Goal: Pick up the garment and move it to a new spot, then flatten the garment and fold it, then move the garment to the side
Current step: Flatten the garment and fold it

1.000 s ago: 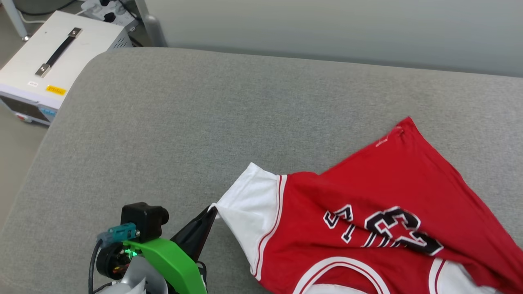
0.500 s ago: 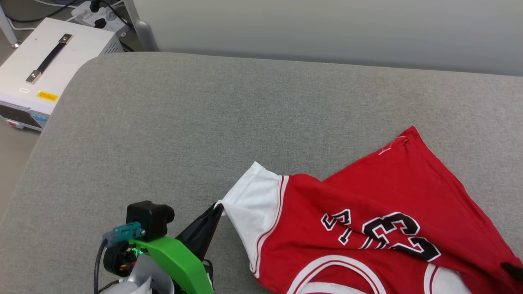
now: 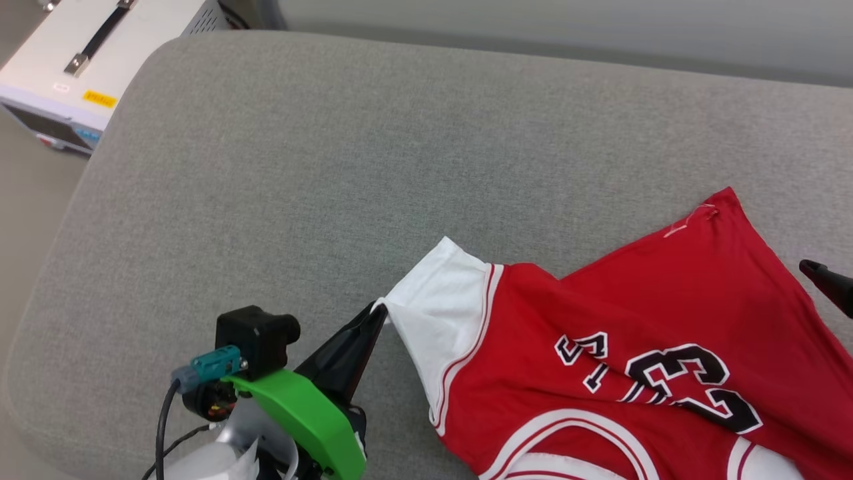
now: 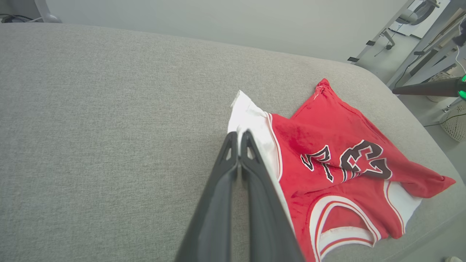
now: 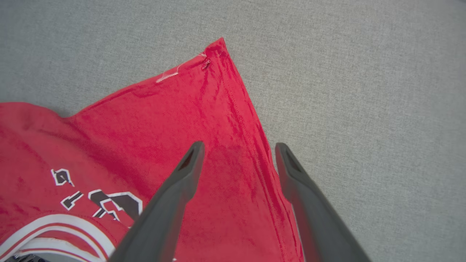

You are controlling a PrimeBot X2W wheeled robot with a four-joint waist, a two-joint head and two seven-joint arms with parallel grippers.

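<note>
A wide grey cloth-covered table top is stretching across the frame in front of me, its rounded corner curving away at the upper left. A red shirt (image 3: 633,313) with white sleeves is lying rumpled on it at the lower right, black numbers facing up, one white sleeve pointing toward the centre, a red corner reaching toward the right edge.

Likely a lab: white instrument box (image 3: 53,53) on floor (image 3: 26,200), metal frames (image 4: 426,40) nearby.

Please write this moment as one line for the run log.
left gripper: shut on garment sleeve corner | right gripper: open over garment hem | garment: rumpled, on grey table top
</note>
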